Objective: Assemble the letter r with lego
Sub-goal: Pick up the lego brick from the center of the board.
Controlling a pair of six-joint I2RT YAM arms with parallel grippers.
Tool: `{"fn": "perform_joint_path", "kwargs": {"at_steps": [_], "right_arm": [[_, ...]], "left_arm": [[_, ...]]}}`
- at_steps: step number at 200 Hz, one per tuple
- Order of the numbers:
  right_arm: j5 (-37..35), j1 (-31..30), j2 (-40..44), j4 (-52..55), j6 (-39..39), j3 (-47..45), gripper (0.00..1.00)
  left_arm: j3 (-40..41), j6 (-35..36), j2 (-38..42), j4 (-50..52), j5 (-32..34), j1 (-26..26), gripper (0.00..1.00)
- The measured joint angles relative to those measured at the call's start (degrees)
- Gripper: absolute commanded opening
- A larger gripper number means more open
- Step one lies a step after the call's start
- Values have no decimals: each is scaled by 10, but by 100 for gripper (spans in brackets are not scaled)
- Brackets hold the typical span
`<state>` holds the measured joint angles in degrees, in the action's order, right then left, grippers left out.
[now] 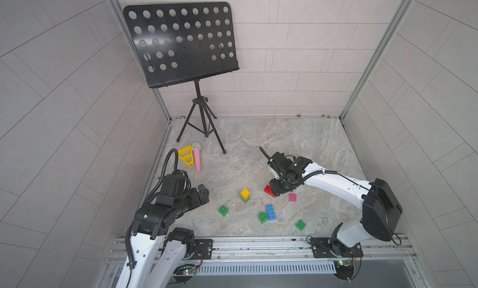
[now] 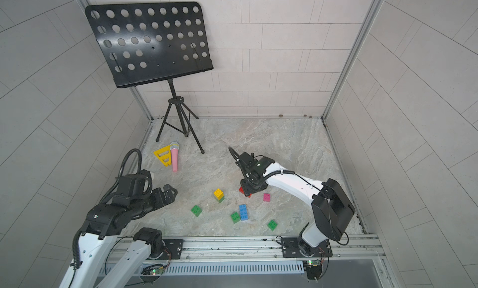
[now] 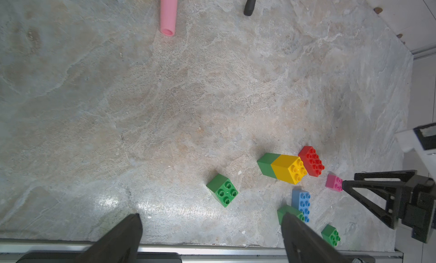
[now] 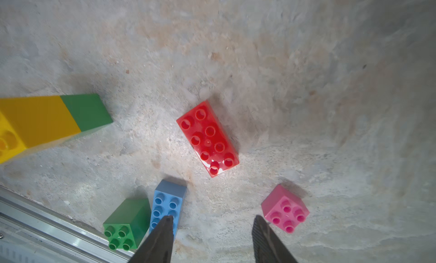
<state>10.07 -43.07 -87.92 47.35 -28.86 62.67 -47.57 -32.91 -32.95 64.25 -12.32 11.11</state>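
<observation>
The lego lies loose on the stone floor. A yellow brick [image 1: 245, 193] is stacked on a green one. The long red brick [image 4: 207, 137] lies flat, partly covered in both top views by my right gripper [image 4: 213, 218], which hangs above it, open, with only bare floor between its fingers. Beside that gripper lie the pink brick [image 4: 285, 208] and the long blue brick [image 4: 168, 205], which has a green brick [image 4: 127, 222] next to it. Two more green bricks [image 1: 223, 210] [image 1: 300, 225] lie apart. My left gripper [image 3: 211, 217] is wide open and empty at the left, away from all bricks.
A black music stand [image 1: 199, 123] on a tripod occupies the back left. A yellow plastic triangle [image 1: 185, 156] and a pink toy microphone [image 1: 197, 157] lie at the left edge. A metal rail [image 1: 258, 244] runs along the front, and tiled walls close three sides.
</observation>
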Motion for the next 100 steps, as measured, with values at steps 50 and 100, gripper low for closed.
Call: {"fn": "perform_joint_path", "kwargs": {"at_steps": [50, 100], "right_arm": [[46, -5, -4, -45, -65, -70, 56], [26, -3, -31, -39, -26, -17, 59]], "left_arm": [[3, 16, -15, -7, -30, 3, 100], [8, 19, -24, -8, -40, 3, 100]]}}
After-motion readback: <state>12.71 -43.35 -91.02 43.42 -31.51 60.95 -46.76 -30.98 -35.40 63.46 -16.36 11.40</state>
